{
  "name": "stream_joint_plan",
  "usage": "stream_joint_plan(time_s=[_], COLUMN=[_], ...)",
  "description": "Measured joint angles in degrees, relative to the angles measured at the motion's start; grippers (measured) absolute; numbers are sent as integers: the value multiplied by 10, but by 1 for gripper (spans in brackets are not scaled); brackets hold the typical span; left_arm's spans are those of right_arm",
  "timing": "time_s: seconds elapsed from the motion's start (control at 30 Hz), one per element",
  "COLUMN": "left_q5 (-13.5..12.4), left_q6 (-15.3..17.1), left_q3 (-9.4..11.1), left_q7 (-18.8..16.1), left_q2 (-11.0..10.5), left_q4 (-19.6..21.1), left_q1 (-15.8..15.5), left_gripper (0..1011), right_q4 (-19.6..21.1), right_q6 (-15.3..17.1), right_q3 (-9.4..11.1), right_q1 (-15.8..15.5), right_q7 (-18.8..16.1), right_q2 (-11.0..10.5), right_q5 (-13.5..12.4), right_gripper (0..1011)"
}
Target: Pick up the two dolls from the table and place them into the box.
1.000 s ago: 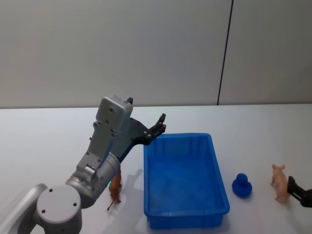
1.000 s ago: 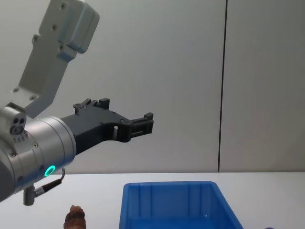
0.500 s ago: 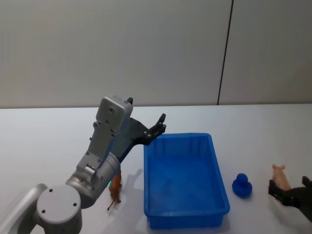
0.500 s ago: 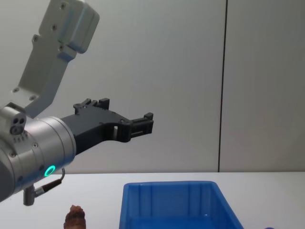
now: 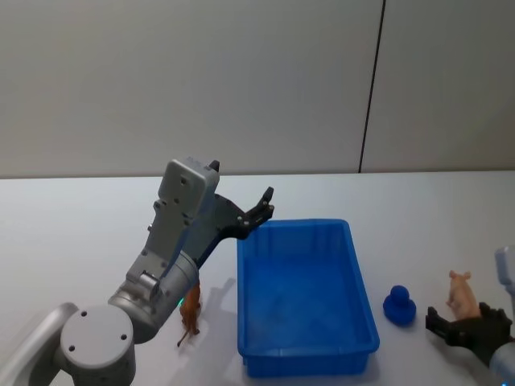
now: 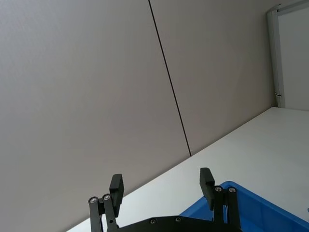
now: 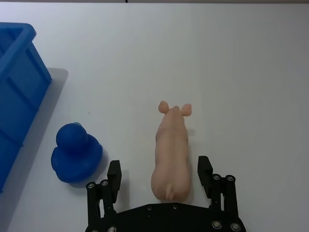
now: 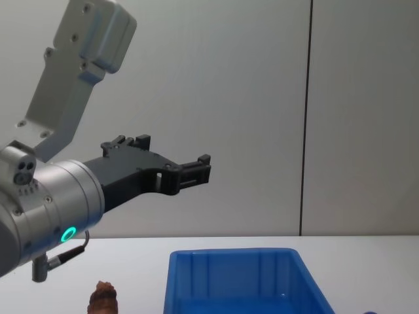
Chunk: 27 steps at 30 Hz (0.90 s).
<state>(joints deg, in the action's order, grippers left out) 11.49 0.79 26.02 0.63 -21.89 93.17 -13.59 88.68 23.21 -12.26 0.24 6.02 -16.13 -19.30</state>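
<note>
Right pincer (image 7: 159,167) open astride the pink pig (image 7: 171,140) on the table (image 7: 241,72); left pincer (image 6: 161,182) open, aloft near the box (image 5: 359,283)

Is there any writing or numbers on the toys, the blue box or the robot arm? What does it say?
No, there are none to read. The pink pig, the brown toy, the blue duck, the blue box and the table are all plain. The left arm has a glowing green ring, but that is a light, not a letter or number.
</note>
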Motion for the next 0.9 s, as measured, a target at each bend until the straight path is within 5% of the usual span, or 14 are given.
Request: stream_joint_plan(time_s=[0.3,0.73,0.9], left_q5=[0,0,0], left_q6=[0,0,0], left_q3=[0,0,0], left_q7=[0,0,0], left_q2=[0,0,0], left_q4=[0,0,0], left_q1=[0,0,0], left_gripper=[1001,1001,1001], right_q4=[-15,-25,-26], right_q6=[6,8,8], right_q3=[-5,-9,-9], right_q1=[9,15,16], right_q7=[6,10,10], right_q2=[10,17,18], right_q5=[6,11,12], right_gripper=[782,366,340])
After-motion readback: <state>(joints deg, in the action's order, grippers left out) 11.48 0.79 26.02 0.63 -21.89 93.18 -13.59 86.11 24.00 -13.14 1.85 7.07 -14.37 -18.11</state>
